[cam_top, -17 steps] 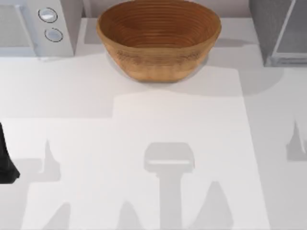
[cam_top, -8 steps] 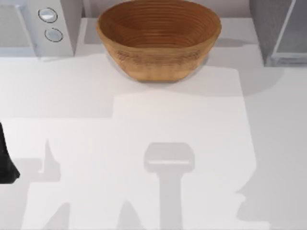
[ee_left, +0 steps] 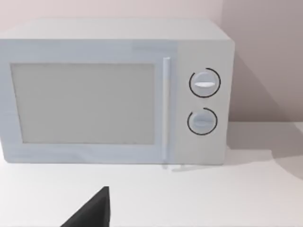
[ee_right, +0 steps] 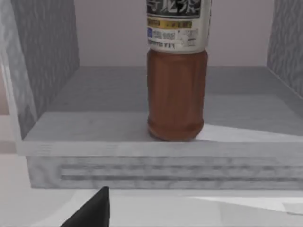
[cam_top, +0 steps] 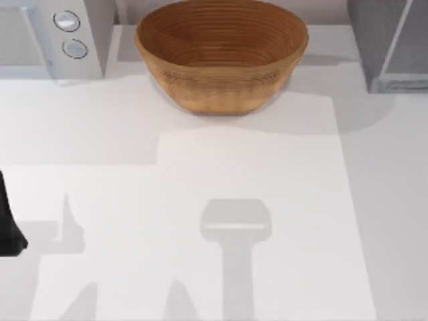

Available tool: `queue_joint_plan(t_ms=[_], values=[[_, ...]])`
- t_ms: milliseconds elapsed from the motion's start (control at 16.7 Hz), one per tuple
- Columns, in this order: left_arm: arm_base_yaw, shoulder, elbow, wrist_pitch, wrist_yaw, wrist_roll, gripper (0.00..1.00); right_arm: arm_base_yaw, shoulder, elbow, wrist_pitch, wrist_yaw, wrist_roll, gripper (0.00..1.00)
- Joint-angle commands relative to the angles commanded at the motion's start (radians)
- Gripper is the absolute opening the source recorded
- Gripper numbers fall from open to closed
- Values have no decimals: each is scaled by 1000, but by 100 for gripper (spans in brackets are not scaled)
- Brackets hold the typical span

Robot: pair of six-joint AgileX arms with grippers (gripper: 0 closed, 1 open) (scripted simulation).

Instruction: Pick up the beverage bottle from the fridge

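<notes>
The beverage bottle (ee_right: 176, 94) stands upright on the floor of the fridge (ee_right: 90, 123), whose front is open in the right wrist view. It holds brown liquid and carries a pale printed label; its cap is cut off by the frame. A black part of my right gripper (ee_right: 92, 213) sits low in front of the fridge sill, short of the bottle. In the top view the dark speckled fridge (cam_top: 373, 40) stands at the back right corner. My left arm (cam_top: 8, 231) stays parked at the table's left edge, and a black part of my left gripper (ee_left: 92, 212) faces the white appliance.
A large woven brown bowl (cam_top: 221, 53) sits at the back middle of the white table (cam_top: 200, 180). A white appliance with two round knobs (cam_top: 53, 37) stands at the back left and fills most of the left wrist view (ee_left: 113, 94).
A shadow on the table's right side slid toward the front edge and then vanished. The bowl, the appliance and my left arm have not moved.
</notes>
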Motion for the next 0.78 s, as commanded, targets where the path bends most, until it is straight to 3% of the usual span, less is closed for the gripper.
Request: queue_joint_plan(t_ms=[480, 780], values=[[0, 0, 0, 0, 0, 0, 100, 21, 23, 35, -22, 16, 0, 100], [0, 0, 0, 0, 0, 0, 100, 123, 118, 304, -181, 122, -1, 100]])
